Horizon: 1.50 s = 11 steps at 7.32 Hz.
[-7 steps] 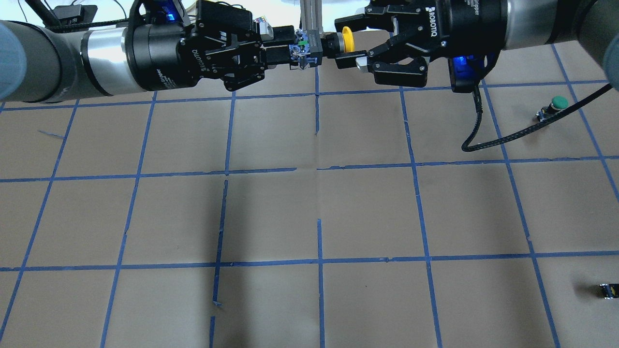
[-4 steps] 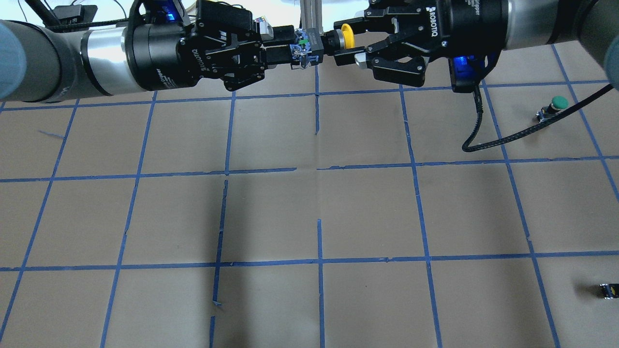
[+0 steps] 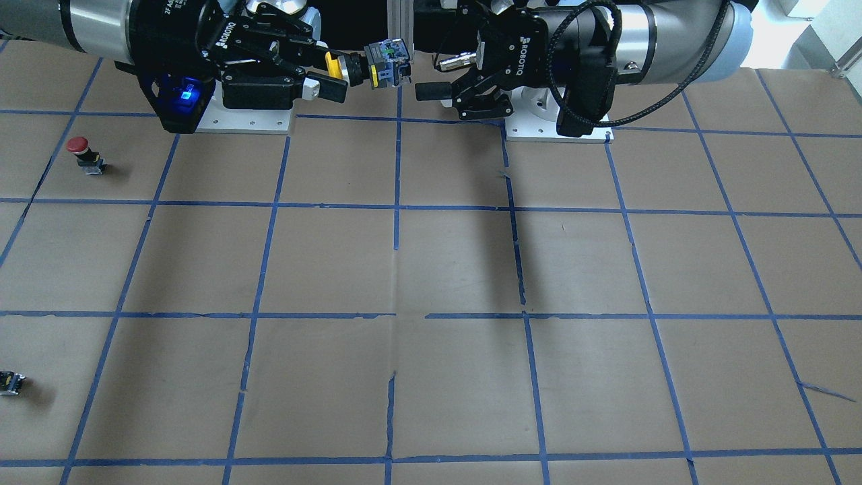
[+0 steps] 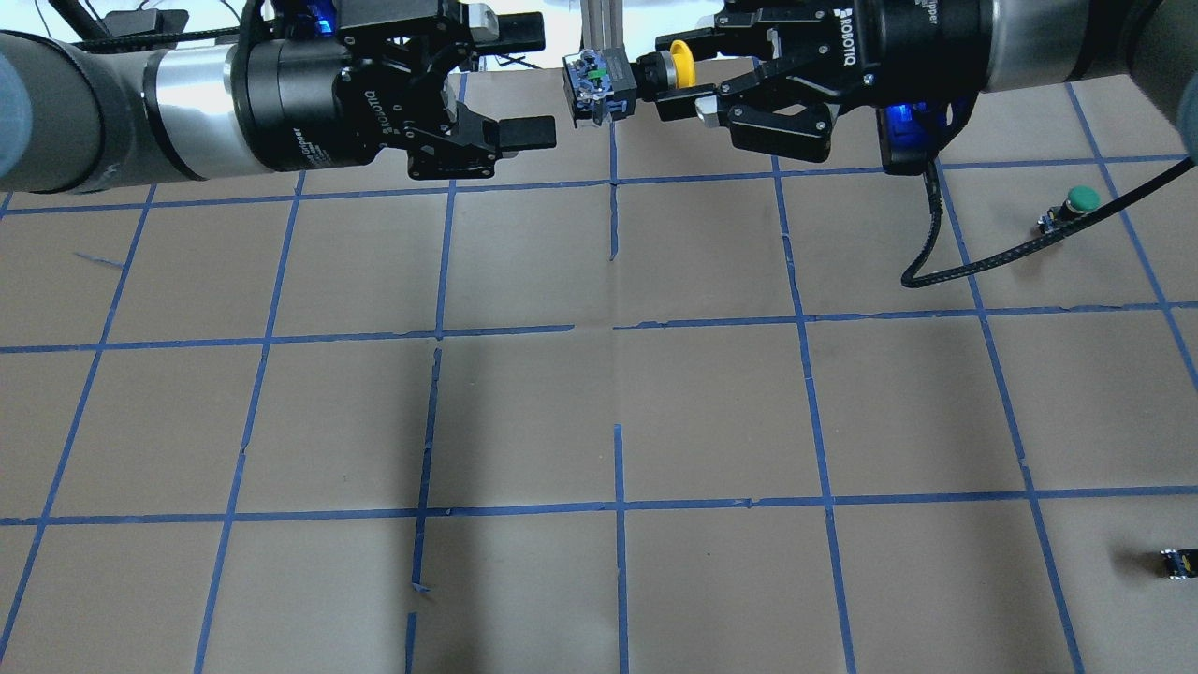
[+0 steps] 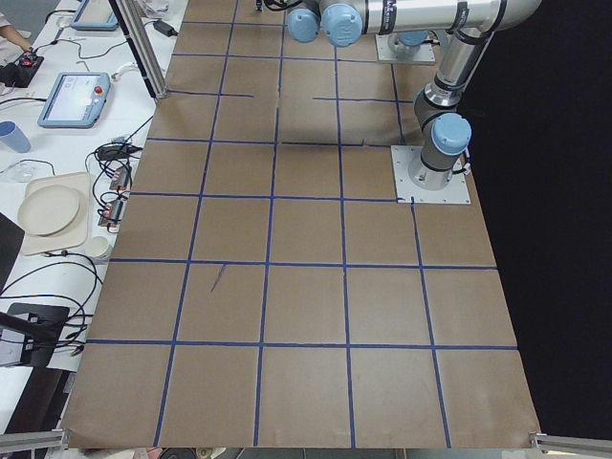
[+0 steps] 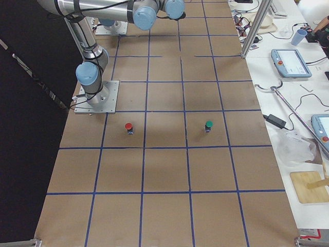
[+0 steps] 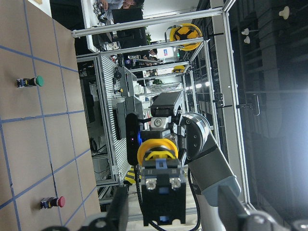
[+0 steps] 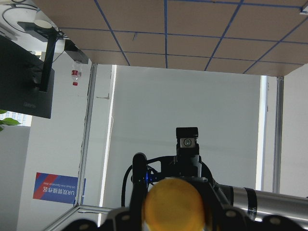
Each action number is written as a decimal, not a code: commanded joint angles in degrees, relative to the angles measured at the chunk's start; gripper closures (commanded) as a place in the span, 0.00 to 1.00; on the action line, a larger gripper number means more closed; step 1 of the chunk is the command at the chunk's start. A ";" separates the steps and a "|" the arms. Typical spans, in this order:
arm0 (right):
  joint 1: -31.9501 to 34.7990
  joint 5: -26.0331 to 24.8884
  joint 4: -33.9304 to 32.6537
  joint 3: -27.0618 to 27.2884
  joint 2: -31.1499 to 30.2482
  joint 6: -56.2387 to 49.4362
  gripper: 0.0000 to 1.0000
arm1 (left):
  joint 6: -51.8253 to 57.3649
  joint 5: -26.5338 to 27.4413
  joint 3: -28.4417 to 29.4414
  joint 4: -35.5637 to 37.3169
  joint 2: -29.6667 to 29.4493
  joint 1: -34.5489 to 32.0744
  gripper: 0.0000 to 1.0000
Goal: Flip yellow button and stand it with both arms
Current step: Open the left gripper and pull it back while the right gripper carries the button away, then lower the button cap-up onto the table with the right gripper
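- Brown paper-covered table [image 4: 711, 402], marked into squares by blue tape lines.
- Red-capped button [image 3: 81, 149] and green-capped button [image 4: 1076, 201], both cap up, in one row of squares with one square between them.
- Side bench: teach pendant [image 5: 75, 98], plates [image 5: 50, 210], blue cup [image 5: 8, 136].

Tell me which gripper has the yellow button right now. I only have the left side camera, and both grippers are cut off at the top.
Observer: The right gripper has the yellow button, gripped at its cap end.
Operator: And the left one?
Observer: The left gripper is open, with a gap between its fingertips and the button's block end.
Operator: How is the button lying?
Observer: It is held level above the table, cap toward the right gripper, block pointing at the left gripper.
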 commanded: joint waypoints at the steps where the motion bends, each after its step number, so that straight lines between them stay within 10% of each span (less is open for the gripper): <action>1: -6.37 -0.96 -0.35 -0.52 0.05 -0.11 0.85 | -6.81 6.95 2.28 1.74 -0.74 3.56 0.00; 4: -7.63 -21.90 -6.50 -0.78 -0.57 -7.17 0.85 | -23.30 23.29 5.81 18.46 -2.85 5.70 0.01; 9: -9.20 -62.16 -10.25 3.16 -0.57 -54.98 0.87 | -42.85 57.81 5.81 44.68 -4.35 -0.96 0.01; 11: -15.68 -65.29 -21.05 8.94 -0.39 -70.60 0.87 | -47.43 69.95 7.20 48.66 -5.13 -3.97 0.01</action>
